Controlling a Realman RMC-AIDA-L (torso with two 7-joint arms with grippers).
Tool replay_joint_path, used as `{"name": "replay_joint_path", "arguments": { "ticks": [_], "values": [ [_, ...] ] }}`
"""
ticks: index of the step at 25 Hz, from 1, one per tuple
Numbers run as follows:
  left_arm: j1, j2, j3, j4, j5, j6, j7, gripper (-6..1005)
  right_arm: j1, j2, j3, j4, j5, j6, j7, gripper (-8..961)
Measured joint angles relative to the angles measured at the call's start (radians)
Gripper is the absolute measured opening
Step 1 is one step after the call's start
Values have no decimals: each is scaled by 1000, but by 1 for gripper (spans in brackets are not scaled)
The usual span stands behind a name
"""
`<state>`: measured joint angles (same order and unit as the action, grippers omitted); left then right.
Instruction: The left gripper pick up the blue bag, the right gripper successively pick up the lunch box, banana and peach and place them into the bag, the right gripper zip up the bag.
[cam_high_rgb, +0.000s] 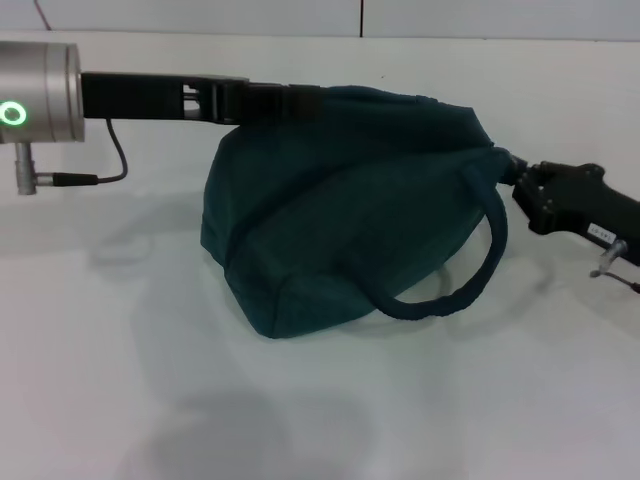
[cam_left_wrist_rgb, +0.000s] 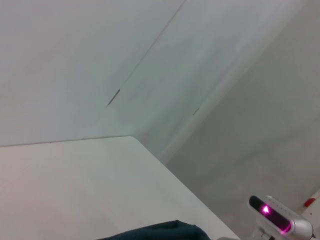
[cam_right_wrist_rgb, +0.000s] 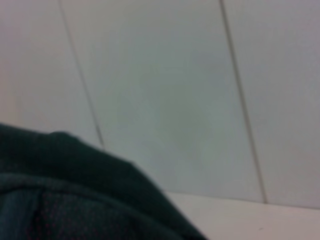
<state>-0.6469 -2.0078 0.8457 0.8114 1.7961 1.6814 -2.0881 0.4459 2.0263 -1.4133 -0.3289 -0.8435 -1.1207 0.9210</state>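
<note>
Sitting slumped on the white table (cam_high_rgb: 90, 380), the dark teal-blue fabric bag (cam_high_rgb: 340, 230) has one loop handle (cam_high_rgb: 470, 270) drooping toward the robot's right. The left tool (cam_high_rgb: 290, 100), a black claw on a silver-and-black arm, is clamped on the bag's upper left edge. The right tool (cam_high_rgb: 515, 175), black too, meets the bag's right end; whether it grips, I cannot tell.
</note>
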Motion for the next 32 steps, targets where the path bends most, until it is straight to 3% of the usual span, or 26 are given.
{"name": "replay_joint_path", "arguments": {
  "ticks": [8, 9, 14, 20, 22, 32],
  "values": [
    [-30, -27, 28, 36, -1, 7, 33, 110, -16, 2, -16, 6, 5, -82, 5, 10],
    [-36, -42, 63, 69, -1, 3, 71, 117, -17, 2, -16, 9, 5, -84, 6, 10],
    [-53, -72, 136, 124, 28, -48, 119, 151, -19, 2, -15, 27, 6, -104, 6, 10],
    [-73, -77, 289, 136, 42, -205, 168, 368, -34, 2, -9, 30, 6, -134, 7, 10],
    [-73, -77, 328, 145, 55, -252, 167, 601, -39, 2, -7, 31, 6, -144, 7, 10],
    [-45, -79, 366, 256, 57, -309, 212, 636, -41, 2, -5, 40, 23, -153, 6, 10]
  ]
}}
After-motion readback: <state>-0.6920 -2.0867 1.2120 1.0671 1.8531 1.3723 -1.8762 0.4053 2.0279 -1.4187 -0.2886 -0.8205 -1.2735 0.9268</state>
